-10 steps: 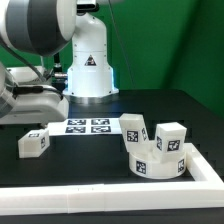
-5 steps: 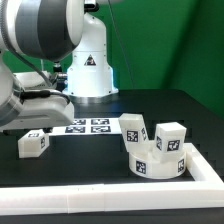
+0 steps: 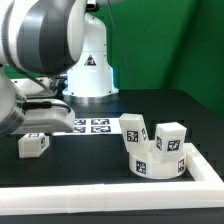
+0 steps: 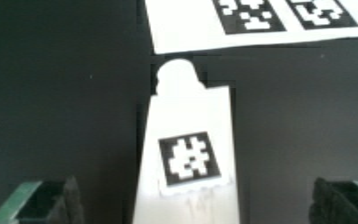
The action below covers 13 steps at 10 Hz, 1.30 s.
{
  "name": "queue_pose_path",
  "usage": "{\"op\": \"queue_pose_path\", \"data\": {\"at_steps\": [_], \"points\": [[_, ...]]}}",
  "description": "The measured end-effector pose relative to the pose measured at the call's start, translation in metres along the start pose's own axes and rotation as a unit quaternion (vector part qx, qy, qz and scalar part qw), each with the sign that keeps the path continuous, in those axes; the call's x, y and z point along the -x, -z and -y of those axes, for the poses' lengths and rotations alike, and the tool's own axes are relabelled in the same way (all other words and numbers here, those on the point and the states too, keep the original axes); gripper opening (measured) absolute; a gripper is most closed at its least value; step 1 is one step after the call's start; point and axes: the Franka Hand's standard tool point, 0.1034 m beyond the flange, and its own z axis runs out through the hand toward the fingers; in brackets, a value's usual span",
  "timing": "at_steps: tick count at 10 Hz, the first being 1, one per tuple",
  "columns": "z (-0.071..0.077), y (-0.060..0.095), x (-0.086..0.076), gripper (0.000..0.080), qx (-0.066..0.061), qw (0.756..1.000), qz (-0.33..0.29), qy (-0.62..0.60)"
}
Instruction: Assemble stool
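Observation:
The round white stool seat [image 3: 158,162] lies at the exterior view's right. Two tagged white legs [image 3: 134,130] [image 3: 171,137] rest against or on it. A third leg [image 3: 34,144] lies alone at the exterior view's left, under my arm. In the wrist view this leg [image 4: 190,150] lies lengthwise with its tag up. My gripper [image 4: 190,205] is open above it. One dark fingertip [image 4: 34,200] stands on each side, both clear of the leg. In the exterior view the arm's body hides the fingers.
The marker board [image 3: 88,125] lies in front of the robot base, and its corner shows in the wrist view [image 4: 265,20]. A long white L-shaped border wall [image 3: 110,198] runs along the front and right of the black table.
The arm has come down a little at the exterior view's left and fills more of the view. The legs and the seat have not moved.

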Motion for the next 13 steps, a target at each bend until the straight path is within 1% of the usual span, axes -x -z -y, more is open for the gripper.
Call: {"op": "queue_pose_path", "data": {"at_steps": [2,5,9,11,13], "points": [[-0.001,-0.003,-0.003,0.0649,0.002,1.000,-0.002,-0.001],[-0.004,-0.018,-0.009,0.0649,0.003,1.000,0.010,-0.012],[-0.006,-0.032,-0.013,0.0649,0.003,1.000,0.010,-0.013],[-0.007,-0.033,-0.015,0.0649,0.005,1.000,0.005,-0.013],[-0.006,-0.034,-0.016,0.0374,0.005,1.000,0.004,-0.012]]}}
